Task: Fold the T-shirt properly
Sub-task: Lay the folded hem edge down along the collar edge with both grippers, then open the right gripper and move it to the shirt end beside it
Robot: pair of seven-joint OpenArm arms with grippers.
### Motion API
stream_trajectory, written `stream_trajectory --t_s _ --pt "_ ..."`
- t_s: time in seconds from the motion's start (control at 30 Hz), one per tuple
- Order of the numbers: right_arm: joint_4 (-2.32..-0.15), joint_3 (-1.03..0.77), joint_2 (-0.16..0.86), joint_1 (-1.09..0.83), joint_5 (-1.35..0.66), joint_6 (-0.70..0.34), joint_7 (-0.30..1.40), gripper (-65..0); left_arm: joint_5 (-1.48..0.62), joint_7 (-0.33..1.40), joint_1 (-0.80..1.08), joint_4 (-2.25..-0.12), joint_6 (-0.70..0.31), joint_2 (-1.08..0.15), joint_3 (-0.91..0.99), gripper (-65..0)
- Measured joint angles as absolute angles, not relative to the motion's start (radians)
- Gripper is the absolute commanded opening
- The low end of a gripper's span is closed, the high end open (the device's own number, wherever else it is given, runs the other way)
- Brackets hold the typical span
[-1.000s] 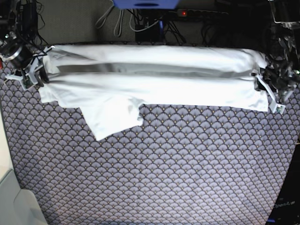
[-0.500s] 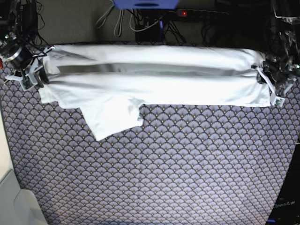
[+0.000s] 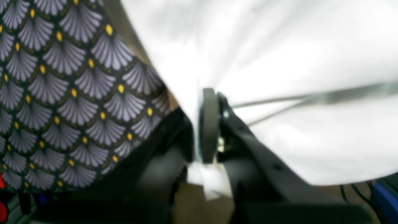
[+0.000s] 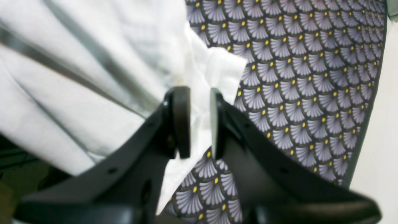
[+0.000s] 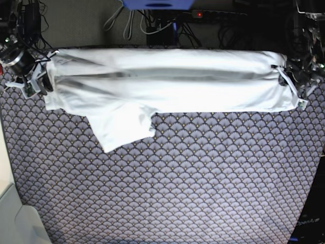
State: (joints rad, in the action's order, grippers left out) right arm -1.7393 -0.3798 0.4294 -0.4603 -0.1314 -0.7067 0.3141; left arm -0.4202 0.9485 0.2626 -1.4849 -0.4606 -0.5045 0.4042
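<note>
The white T-shirt (image 5: 167,86) lies stretched in a long folded band across the far side of the table, and one sleeve (image 5: 124,127) hangs toward the front at the left. My left gripper (image 5: 296,91) is at the band's right end. In the left wrist view it (image 3: 198,102) is shut on a pinch of the white cloth (image 3: 279,62). At the band's left end is my right gripper (image 5: 40,81). In its own wrist view its fingers (image 4: 197,96) are closed with bunched shirt fabric (image 4: 93,62) between the pads.
A dark tablecloth with a fan-scale pattern (image 5: 177,193) covers the table. Cables and a power strip (image 5: 203,15) lie behind the far edge, beside a blue object (image 5: 157,4). A pale surface (image 5: 12,218) borders the front left corner.
My left gripper has closed on the shirt's right end and drawn it outward. The band is tauter, and the grey shadow between its folds has narrowed. The right gripper has stayed in place.
</note>
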Motion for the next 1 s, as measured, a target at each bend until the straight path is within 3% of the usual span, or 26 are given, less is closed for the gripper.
stream_trajectory --t_s 0.23,0.67,0.77,0.93,1.0 --pt "-1.739 -0.380 0.429 -0.461 -0.131 -0.707 0.315 -52.4 -0.409 1.034 0.265 -1.485 -0.471 -0.501 0.521 -63.5" --pt "-1.739 -0.381 0.429 -0.427 -0.128 -0.706 0.318 -51.9 -0.395 1.044 0.240 -1.480 -0.464 -0.467 0.522 -61.6" --pt "-1.741 -0.416 0.420 -0.427 -0.131 -0.706 0.311 -45.2 -0.398 1.045 0.240 -1.480 -0.463 -0.468 0.516 -49.7" --pt "-1.770 -0.462 0.375 -0.408 -0.140 -0.704 0.328 -32.9 -0.402 1.036 0.240 -1.480 -0.461 -0.470 0.452 -21.5" --pt "-1.808 -0.455 0.374 -0.405 -0.209 -0.702 0.317 -30.6 -0.401 1.036 0.240 -1.481 -0.459 -0.468 0.446 -15.8"
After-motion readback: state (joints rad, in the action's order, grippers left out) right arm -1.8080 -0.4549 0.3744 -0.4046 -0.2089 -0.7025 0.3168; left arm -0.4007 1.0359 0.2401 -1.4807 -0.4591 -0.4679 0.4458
